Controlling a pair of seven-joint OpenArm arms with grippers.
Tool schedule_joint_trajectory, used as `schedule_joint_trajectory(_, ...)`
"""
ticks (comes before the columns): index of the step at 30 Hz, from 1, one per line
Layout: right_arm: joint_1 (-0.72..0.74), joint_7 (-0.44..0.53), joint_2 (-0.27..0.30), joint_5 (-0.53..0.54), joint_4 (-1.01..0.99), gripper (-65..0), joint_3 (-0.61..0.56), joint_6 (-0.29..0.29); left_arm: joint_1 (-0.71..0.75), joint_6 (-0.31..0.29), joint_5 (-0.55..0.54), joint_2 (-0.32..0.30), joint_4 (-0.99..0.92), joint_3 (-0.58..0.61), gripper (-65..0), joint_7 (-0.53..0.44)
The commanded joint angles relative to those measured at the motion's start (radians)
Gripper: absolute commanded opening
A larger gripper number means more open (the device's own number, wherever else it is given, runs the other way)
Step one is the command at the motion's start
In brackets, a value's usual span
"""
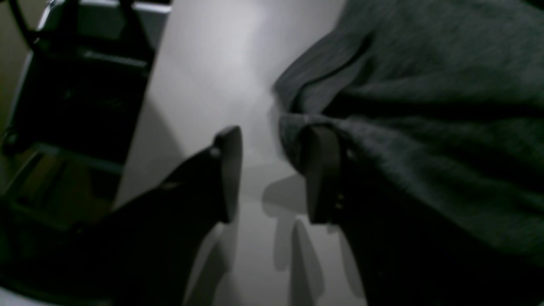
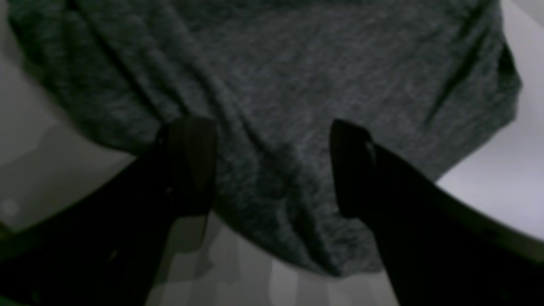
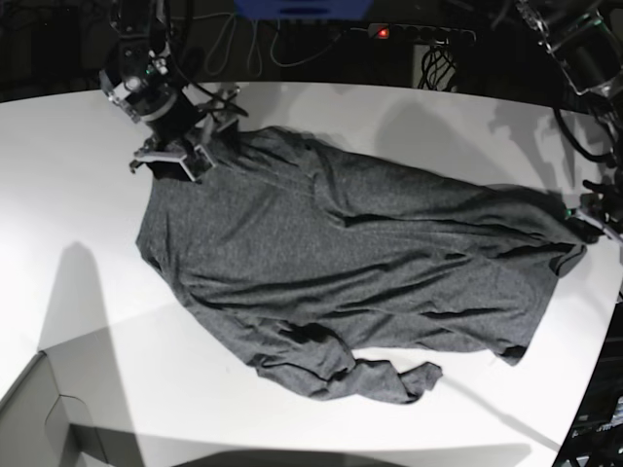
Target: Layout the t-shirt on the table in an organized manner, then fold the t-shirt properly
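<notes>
The dark charcoal heather-grey knit t-shirt (image 3: 350, 263) sprawls across the white surface (image 3: 78, 243), one sleeve bunched at six o'clock. The right hand (image 2: 272, 168) hovers spread wide over the cloth at ten o'clock. The left hand (image 1: 274, 174), at three o'clock, is parted, pinching nothing. A shallow pinch could drag wrinkles instead of flattening.

Robotics lab bench. Large white table (image 3: 88, 224) served as workspace; cables (image 3: 292, 44) and a power strip (image 3: 419, 33) with a lit red switch ran behind it.
</notes>
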Motion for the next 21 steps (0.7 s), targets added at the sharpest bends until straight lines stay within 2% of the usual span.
schedule_joint_trajectory(1, -0.002, 0.017, 0.004, 0.010, 0.021, -23.2, 0.015, 0.012, -0.012, 0.006, 0.000, -0.021, -0.008, -0.006, -40.8, -0.011)
schedule_joint_trajectory(4, -0.004, 0.017, 0.004, 0.010, 0.020, -23.2, 0.046, 0.037, -0.015, 0.006, 0.000, -0.039, -0.067, -0.006, -40.8, -0.014)
schedule_joint_trajectory(11, -0.004, 0.025, 0.006, 0.010, -0.022, -23.2, 0.078, 0.037, -0.058, 0.006, 0.000, -0.049, -0.140, -0.006, -40.8, -0.016)
schedule_joint_trajectory(16, 0.005, 0.029, 0.007, 0.010, -0.068, -23.3, 0.101, 0.037, -0.069, 0.006, 0.000, -0.049, -0.191, -0.002, -40.8, -0.106)
schedule_joint_trajectory(21, 0.039, 0.089, 0.020, 0.010, -0.127, -23.3, 0.160, 0.037, -0.061, 0.008, 0.000, -0.050, -0.205, 0.017, -40.8, -0.125)
